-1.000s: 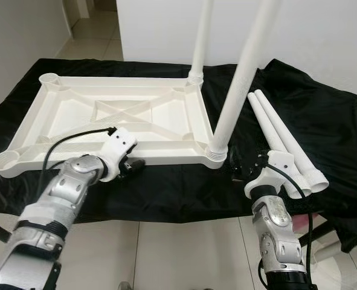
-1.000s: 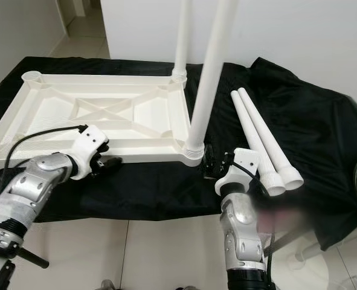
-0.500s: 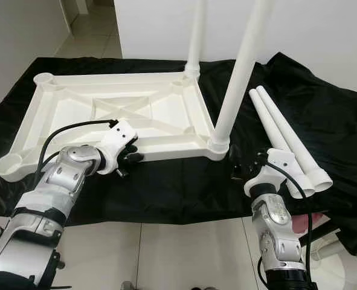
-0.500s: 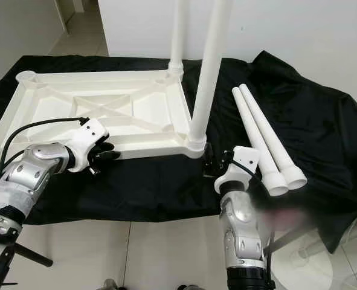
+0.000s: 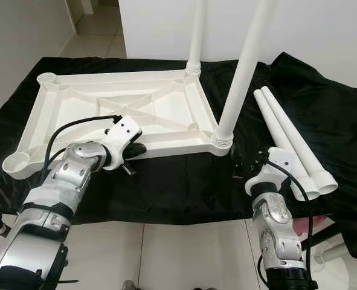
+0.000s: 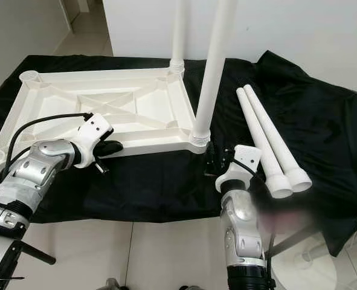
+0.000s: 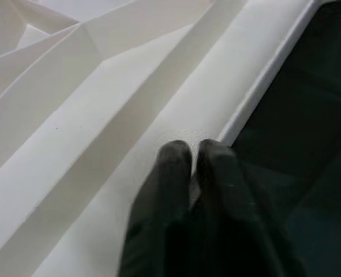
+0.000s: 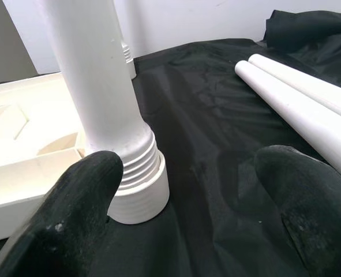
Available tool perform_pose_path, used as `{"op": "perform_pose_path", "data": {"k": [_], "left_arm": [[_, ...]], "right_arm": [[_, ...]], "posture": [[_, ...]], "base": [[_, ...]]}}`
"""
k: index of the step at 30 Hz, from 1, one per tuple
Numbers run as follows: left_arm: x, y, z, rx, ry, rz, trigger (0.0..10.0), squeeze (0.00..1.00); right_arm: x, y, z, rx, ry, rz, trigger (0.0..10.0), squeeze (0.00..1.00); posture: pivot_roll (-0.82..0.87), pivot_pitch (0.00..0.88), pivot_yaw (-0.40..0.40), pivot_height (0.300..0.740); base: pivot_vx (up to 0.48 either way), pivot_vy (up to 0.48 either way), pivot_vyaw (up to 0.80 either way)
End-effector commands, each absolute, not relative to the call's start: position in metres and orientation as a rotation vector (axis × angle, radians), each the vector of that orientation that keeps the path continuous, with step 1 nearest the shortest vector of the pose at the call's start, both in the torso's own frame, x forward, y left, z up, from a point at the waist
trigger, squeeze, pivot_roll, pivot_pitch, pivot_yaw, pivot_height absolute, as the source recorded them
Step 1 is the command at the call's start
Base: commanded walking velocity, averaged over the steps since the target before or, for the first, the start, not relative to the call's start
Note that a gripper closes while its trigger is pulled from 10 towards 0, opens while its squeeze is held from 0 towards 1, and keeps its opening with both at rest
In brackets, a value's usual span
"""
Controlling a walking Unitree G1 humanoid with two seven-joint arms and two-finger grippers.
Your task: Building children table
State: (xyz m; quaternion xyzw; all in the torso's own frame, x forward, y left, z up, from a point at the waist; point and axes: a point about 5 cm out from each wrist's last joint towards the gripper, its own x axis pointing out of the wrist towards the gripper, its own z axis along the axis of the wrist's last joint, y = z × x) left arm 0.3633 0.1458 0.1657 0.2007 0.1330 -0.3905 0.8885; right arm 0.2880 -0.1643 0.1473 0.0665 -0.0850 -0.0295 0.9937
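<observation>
The upturned white tabletop (image 5: 115, 115) lies lengthwise across the black cloth (image 5: 166, 181), two legs (image 5: 238, 66) upright at its right corners. Two loose legs (image 5: 290, 142) lie beside. The left gripper (image 7: 193, 156), fingers together, touches its near rim; the right gripper (image 8: 182, 196) hovers spread wide, holding nothing.

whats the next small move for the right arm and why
Probably swing the right gripper over to the loose legs and take one: its jaws are open and empty beside the fitted leg, and the tabletop has two empty sockets.

White tabletop (image 5: 115, 115) upside down w/ 2 legs (image 5: 241, 72) upright; 2 loose legs (image 5: 290, 142) beside.
</observation>
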Motion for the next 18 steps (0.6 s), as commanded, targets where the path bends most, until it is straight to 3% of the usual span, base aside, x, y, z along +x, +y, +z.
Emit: {"op": "perform_pose_path", "data": {"k": [1, 9, 10, 11, 12, 18], "left_arm": [[0.366, 0.144, 0.167, 0.380, 0.271, -0.797, 10.0, 1.00], [0.368, 0.144, 0.164, 0.396, 0.293, -0.797, 10.0, 1.00], [0.367, 0.144, 0.162, 0.412, 0.304, -0.797, 10.0, 0.71], [0.367, 0.144, 0.162, 0.412, 0.304, -0.797, 10.0, 0.71], [0.367, 0.144, 0.161, 0.421, 0.307, -0.798, 10.0, 0.00], [0.366, 0.146, 0.151, 0.473, 0.362, -0.811, 10.0, 0.00]], "right_arm": [[0.289, -0.166, 0.146, 0.132, -0.167, -0.068, 10.0, 0.00], [0.288, -0.164, 0.143, 0.129, -0.161, -0.061, 10.0, 0.00], [0.289, -0.164, 0.144, 0.129, -0.161, -0.060, 10.0, 0.00], [0.289, -0.164, 0.144, 0.129, -0.161, -0.060, 10.0, 0.00], [0.289, -0.164, 0.144, 0.127, -0.162, -0.057, 10.0, 0.00], [0.291, -0.165, 0.145, 0.119, -0.165, -0.052, 10.0, 0.00]], "posture": [[-0.03, 0.070, 0.023, 0.740], [-0.03, 0.069, 0.017, 0.740], [-0.03, 0.067, 0.014, 0.740], [-0.03, 0.067, 0.014, 0.740], [-0.03, 0.067, 0.013, 0.740], [-0.03, 0.061, 0.009, 0.740]], "base": [[0.000, 0.000, 0.00], [0.000, 0.000, 0.00], [0.000, 0.000, 0.00], [0.000, 0.000, 0.00], [0.000, 0.000, 0.00], [0.000, 0.000, 0.00]]}}
